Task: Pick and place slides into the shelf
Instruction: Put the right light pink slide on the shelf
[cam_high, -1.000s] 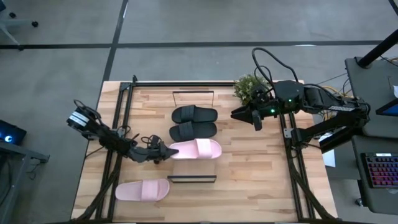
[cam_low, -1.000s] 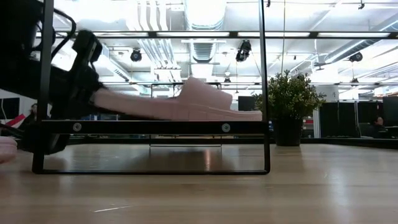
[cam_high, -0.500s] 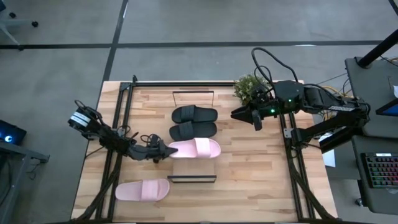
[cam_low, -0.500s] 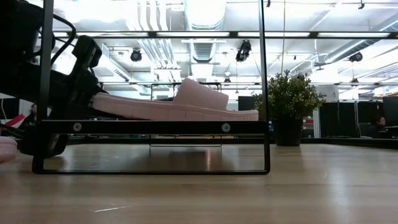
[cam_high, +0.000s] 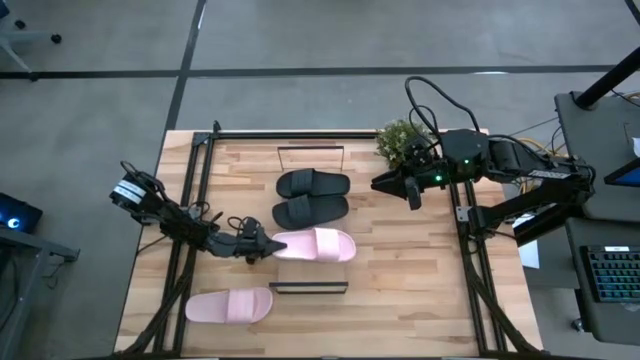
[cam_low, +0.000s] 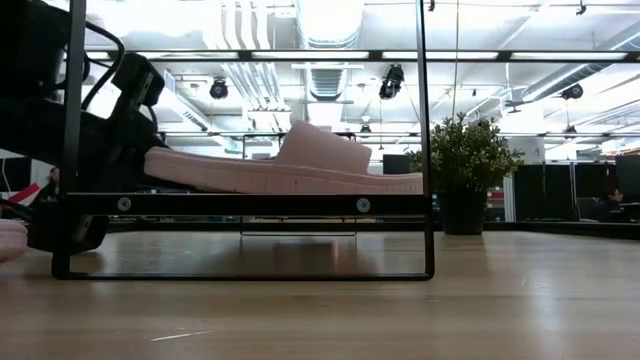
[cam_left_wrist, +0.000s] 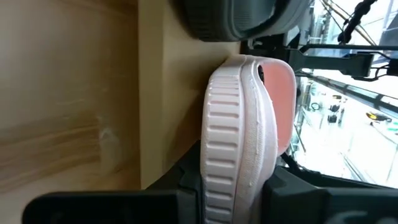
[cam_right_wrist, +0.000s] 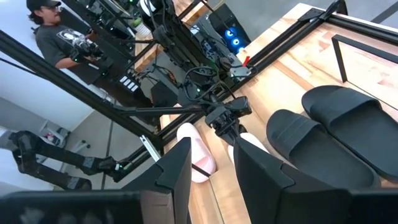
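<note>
Plainly we see our left gripper (cam_high: 262, 245) clenched on a pink slide's (cam_high: 317, 244) heel over the shelf (cam_low: 250, 204), heel cut off in its wrist view, right gripper (cam_high: 411, 192) parted, empty, raised beside the plant (cam_high: 401, 139), other pink slide (cam_high: 229, 305) off-shelf.

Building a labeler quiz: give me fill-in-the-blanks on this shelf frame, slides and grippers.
1. The left gripper is shut on the heel of a pale ____ slide sandal.
2. ____ black slide sandals lie on the long light-wood shelf board.
3. The second pale pink slide sandal lies on the ____, off the shelf.
4. The right gripper hovers with fingers ____.

Missing: pink; Two; tabletop; open
</note>
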